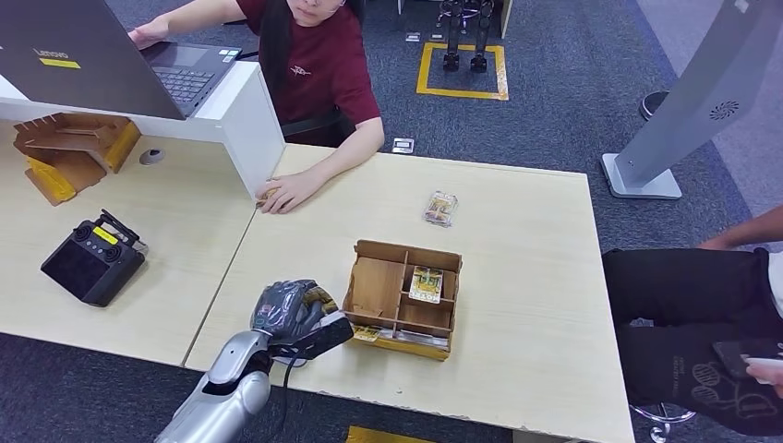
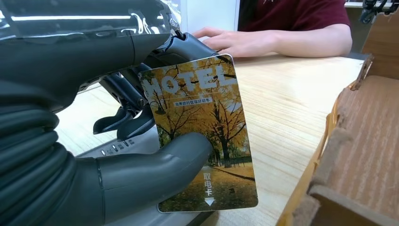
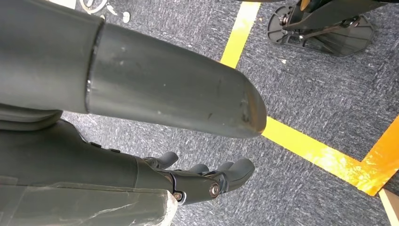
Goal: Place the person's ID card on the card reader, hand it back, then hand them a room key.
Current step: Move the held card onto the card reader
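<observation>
While the left hand (image 1: 294, 314) sits low over the near edge of the counter (image 1: 517, 277), it pinches a room key (image 2: 203, 136) between its thick thumb (image 2: 155, 172) and the darker fingers (image 2: 124, 123) behind the card. The key stands nearly upright in the left wrist view, its face showing yellow autumn trees, the word MOTEL across the top and a small white arrow at its lower end. In the head view the hand is closed around the card, just beside the left wall of an open wooden box (image 1: 403, 297) with several compartments. One compartment on the box's right side holds a small card packet (image 1: 426, 283). Another wrapped packet (image 1: 441, 208) lies flat on the counter farther off, well apart from the box.

Across the counter a person in a dark red shirt (image 1: 319, 65) rests one hand (image 1: 288, 192) on the wood near a white divider (image 1: 247, 120); that same hand and forearm (image 2: 263, 41) lie flat on the counter beyond the key in the left wrist view. The person's other hand (image 1: 148, 35) is on a laptop (image 1: 111, 60) on top of the divider. On the lighter counter to the left lie a black handheld controller (image 1: 92, 258) and a wooden stand (image 1: 74, 148).

The right hand (image 3: 197, 181) hangs above grey carpet (image 3: 324, 99) marked with yellow tape (image 3: 306, 143), its fingers loosely curved and apart, holding nothing. Someone in dark clothes (image 1: 702, 314) sits at the right edge of the head view.
</observation>
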You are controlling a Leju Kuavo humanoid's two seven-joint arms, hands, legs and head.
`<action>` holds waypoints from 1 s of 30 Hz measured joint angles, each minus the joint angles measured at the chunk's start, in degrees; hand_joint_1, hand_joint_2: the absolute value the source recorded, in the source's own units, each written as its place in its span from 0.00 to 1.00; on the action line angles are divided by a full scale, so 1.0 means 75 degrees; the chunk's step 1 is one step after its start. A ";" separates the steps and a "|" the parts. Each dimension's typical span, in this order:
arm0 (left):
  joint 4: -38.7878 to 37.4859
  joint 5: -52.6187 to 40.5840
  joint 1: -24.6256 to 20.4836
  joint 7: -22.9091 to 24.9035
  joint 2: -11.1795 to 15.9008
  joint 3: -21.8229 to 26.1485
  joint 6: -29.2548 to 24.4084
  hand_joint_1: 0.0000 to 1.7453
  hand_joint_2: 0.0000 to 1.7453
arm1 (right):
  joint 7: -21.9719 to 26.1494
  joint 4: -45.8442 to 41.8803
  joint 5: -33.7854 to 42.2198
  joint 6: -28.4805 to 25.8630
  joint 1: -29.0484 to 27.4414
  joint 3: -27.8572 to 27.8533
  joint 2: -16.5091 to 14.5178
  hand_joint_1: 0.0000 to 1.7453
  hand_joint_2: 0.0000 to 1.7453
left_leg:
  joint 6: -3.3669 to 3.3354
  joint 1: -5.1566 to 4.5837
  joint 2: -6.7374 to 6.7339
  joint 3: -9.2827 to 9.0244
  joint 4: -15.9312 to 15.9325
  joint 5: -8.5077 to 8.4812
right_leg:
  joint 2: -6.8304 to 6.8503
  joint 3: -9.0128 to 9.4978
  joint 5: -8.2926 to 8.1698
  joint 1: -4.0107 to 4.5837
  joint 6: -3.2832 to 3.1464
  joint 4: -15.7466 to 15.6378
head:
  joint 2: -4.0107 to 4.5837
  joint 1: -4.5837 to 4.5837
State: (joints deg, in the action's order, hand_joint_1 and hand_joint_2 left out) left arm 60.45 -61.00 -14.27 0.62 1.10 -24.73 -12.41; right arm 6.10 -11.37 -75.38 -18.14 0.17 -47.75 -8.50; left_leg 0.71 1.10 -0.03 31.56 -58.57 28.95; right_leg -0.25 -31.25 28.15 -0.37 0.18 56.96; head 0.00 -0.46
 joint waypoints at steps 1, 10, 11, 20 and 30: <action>-0.0027 -0.0004 -0.0002 0.0002 -0.0020 0.0013 -0.0012 1.00 1.00 | 0.0005 0.0000 -0.0006 0.0001 0.0000 -0.0007 0.0000 0.00 0.00 | 0.0000 0.0000 0.0000 0.0000 0.0000 0.0000 | 0.0000 0.0000 0.0000 0.0000 0.0000 0.0000 | 0.0000 0.0000; -0.0268 -0.0315 -0.0048 0.0083 -0.0149 0.0161 -0.0049 1.00 1.00 | 0.0044 0.0000 -0.0073 0.0005 -0.0009 -0.0038 0.0000 0.00 0.00 | 0.0000 0.0001 -0.0003 -0.0003 0.0000 -0.0001 | -0.0004 0.0000 -0.0001 0.0000 -0.0001 0.0001 | 0.0000 -0.0001; -0.0295 -0.0332 -0.0048 0.0087 -0.0159 0.0177 -0.0054 1.00 1.00 | 0.0047 0.0000 -0.0077 0.0005 -0.0009 -0.0039 0.0000 0.00 0.00 | 0.0000 0.0001 -0.0002 -0.0003 0.0000 -0.0001 | -0.0002 0.0000 -0.0001 0.0000 -0.0001 0.0002 | 0.0000 -0.0001; -0.0407 -0.0293 -0.0049 0.0020 -0.0211 0.0279 -0.0028 1.00 1.00 | 0.0037 0.0000 -0.0107 0.0017 -0.0005 -0.0048 -0.0001 0.00 0.00 | 0.0000 -0.0002 -0.0001 -0.0001 0.0000 0.0000 | 0.0001 0.0001 -0.0001 0.0000 0.0000 0.0001 | 0.0000 0.0000; -0.0413 0.0864 0.0017 -0.0917 -0.0233 0.0525 0.0632 1.00 1.00 | 0.0064 0.0000 -0.0177 0.0017 -0.0001 -0.0172 -0.0012 0.00 0.00 | 0.0000 -0.0001 0.0000 0.0000 0.0000 0.0000 | 0.0004 0.0002 -0.0001 0.0000 0.0000 0.0002 | 0.0000 0.0000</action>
State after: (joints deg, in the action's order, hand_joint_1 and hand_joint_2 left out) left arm 57.35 -54.52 -14.14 -6.26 -0.64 -20.79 -7.67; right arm 6.58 -11.37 -76.71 -18.01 0.16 -49.04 -8.59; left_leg 0.71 1.09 -0.03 31.56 -58.57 28.95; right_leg -0.23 -31.24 28.15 -0.37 0.18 56.97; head 0.00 -0.46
